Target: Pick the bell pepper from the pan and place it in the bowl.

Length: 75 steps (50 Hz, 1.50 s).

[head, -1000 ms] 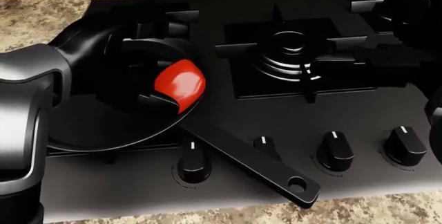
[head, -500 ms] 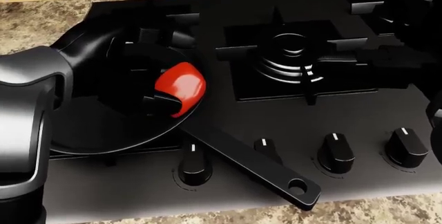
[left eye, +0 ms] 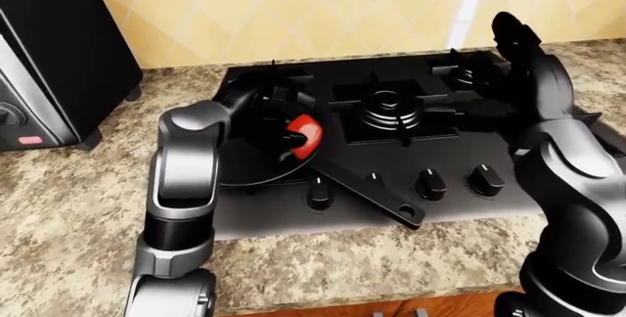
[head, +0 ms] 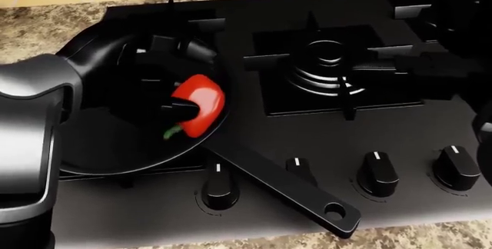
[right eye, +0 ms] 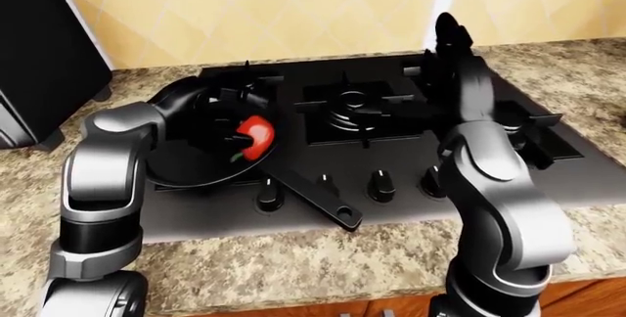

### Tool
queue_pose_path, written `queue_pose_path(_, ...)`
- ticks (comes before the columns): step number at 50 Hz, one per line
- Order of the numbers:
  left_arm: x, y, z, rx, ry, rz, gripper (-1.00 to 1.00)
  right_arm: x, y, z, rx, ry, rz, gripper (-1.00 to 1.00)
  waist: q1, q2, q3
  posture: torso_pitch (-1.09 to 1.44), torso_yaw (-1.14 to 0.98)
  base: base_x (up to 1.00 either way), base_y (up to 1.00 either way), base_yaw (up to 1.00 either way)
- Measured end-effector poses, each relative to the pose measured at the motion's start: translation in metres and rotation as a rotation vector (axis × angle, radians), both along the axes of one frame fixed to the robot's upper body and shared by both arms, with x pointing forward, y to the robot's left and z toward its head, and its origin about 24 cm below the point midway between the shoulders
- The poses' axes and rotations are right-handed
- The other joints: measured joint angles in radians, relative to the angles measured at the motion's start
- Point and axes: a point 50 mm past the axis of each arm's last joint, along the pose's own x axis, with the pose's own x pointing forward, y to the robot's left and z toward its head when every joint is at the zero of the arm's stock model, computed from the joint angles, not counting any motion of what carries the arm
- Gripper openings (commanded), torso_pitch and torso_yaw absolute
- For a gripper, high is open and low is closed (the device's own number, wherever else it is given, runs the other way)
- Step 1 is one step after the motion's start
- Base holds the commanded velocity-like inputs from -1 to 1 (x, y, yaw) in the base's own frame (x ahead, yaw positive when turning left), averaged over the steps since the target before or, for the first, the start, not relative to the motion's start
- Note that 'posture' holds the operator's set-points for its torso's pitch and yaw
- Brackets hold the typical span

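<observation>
- Glossy red bell pepper (head: 198,106) (green stem showing) gripped by the left hand's (head: 165,96) black fingers (head: 183,109), inside the round black pan (head: 100,145).
- Right hand (left eye: 516,38) raised above the black cooktop; finger spread unclear.

The left robot hand (head: 165,96) is black against the black pan (head: 100,145), so its finger positions around the pepper (head: 198,109) are unclear. A toaster oven (left eye: 49,60) is cut off at the left-eye view's upper left. The bowl is out of frame.
</observation>
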Motion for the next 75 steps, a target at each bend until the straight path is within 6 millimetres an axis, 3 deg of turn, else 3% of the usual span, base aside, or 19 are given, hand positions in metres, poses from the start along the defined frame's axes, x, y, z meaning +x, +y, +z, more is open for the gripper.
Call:
queue_pose_path(23, 0.005, 0.005, 0.000, -0.030, 0.019, 0.011, -0.19, 0.000, 0.002, 0.001, 0.003, 0.002, 0.001, 1.00, -0.003, -0.010, 0.016, 0.00, 0.00, 0.00, 0.00, 0.00)
queue_pose_path(43, 0.018, 0.021, 0.013, -0.123, 0.024, 0.115, -0.35, 0.003, 0.005, 0.006, -0.005, -0.006, 0.015, 1.00, -0.010, -0.055, 0.056, 0.00, 0.00, 0.00, 0.00, 0.00)
queue_pose_path(50, 0.023, 0.028, 0.027, -0.155, -0.002, 0.167, -0.36, 0.004, 0.005, 0.016, -0.009, -0.023, 0.014, 1.00, -0.013, -0.058, 0.060, 0.00, 0.00, 0.00, 0.00, 0.00)
queue_pose_path(55, 0.024, 0.032, 0.037, -0.172, -0.025, 0.189, -0.49, 0.003, 0.005, 0.019, -0.011, -0.034, 0.013, 1.00, -0.014, -0.057, 0.058, 0.00, 0.00, 0.00, 0.00, 0.00)
queue_pose_path(75, 0.022, 0.048, 0.090, -0.243, -0.135, 0.259, -0.47, 0.009, 0.006, 0.042, -0.067, -0.041, -0.002, 1.00, -0.017, -0.052, 0.064, 0.00, 0.00, 0.00, 0.00, 0.00)
